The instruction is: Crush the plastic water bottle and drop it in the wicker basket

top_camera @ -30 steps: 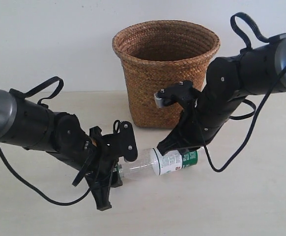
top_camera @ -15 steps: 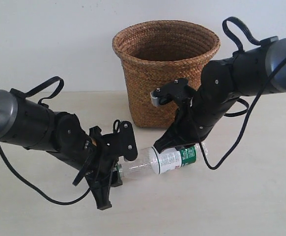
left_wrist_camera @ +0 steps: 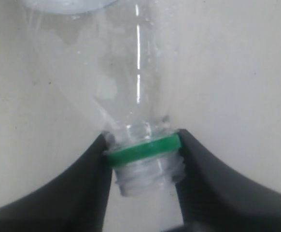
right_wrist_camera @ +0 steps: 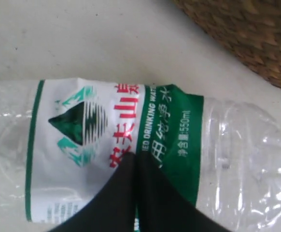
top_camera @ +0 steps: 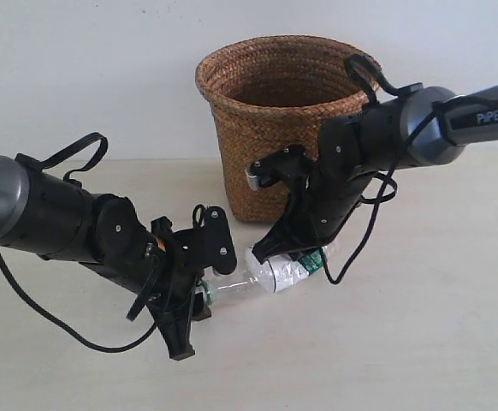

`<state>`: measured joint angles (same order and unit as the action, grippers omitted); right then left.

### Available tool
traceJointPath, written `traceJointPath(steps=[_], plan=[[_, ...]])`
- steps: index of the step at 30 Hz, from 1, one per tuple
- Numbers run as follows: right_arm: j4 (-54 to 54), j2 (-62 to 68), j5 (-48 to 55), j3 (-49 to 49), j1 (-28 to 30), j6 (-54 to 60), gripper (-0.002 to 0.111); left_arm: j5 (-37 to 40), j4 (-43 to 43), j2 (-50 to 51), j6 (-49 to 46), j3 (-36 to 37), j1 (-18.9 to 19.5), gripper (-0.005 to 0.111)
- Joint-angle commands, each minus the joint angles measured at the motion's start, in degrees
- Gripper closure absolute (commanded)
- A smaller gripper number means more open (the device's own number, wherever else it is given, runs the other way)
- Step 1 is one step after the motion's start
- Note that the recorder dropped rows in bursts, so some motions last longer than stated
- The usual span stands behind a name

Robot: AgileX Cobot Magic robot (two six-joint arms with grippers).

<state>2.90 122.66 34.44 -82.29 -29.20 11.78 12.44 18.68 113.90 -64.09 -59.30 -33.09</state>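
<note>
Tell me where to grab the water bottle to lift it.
Take the plastic water bottle at its neck, by the green ring, coming from the mouth end as the left end effector does: it lies sideways, and the stiff ring should stop slipping.

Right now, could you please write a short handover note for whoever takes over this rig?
Left pincer: shut on the neck of the plastic water bottle.
Right pincer: shut empty, pressing down on the bottle's labelled body.
Bottle: held sideways between the two arms, in front of the wicker basket and outside it.
Done: the left grasp is made. The label looks wrinkled, so crushing seems begun.
Left: finish crushing, then drop the bottle into the basket.
</note>
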Motion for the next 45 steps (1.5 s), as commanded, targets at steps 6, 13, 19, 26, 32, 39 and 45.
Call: traceJointPath(steps=[6,13,19,26,32,39,45], plan=[[1.4,16.4,16.4,-7.2,0.1,3.2,0.108,3.5,-1.5,0.1,-2.5,-0.1,-0.9,0.103],[2.8,15.8,14.7,-7.4,0.1,3.8,0.108,3.5,-2.6,0.1,-2.6,-0.1,-0.9,0.103],[2.8,11.1,16.1,-7.4,0.1,4.8,0.108,2.0,-3.5,0.1,-3.4,-0.1,-0.7,0.103],[3.2,4.8,17.2,-7.4,0.1,5.5,0.108,-0.8,-3.5,0.1,-6.0,-0.1,-0.7,0.103],[3.6,0.7,12.8,-3.5,1.2,6.3,0.108,-0.8,-3.5,0.1,-6.0,-0.1,-0.7,0.103],[8.8,-6.5,8.9,1.2,2.3,9.9,0.108,-0.8,-3.5,0.1,-6.0,-0.1,-0.7,0.103],[18.7,-9.0,8.2,1.2,2.3,16.6,0.108,-0.8,-3.5,0.1,-6.0,-0.1,-0.7,0.103]])
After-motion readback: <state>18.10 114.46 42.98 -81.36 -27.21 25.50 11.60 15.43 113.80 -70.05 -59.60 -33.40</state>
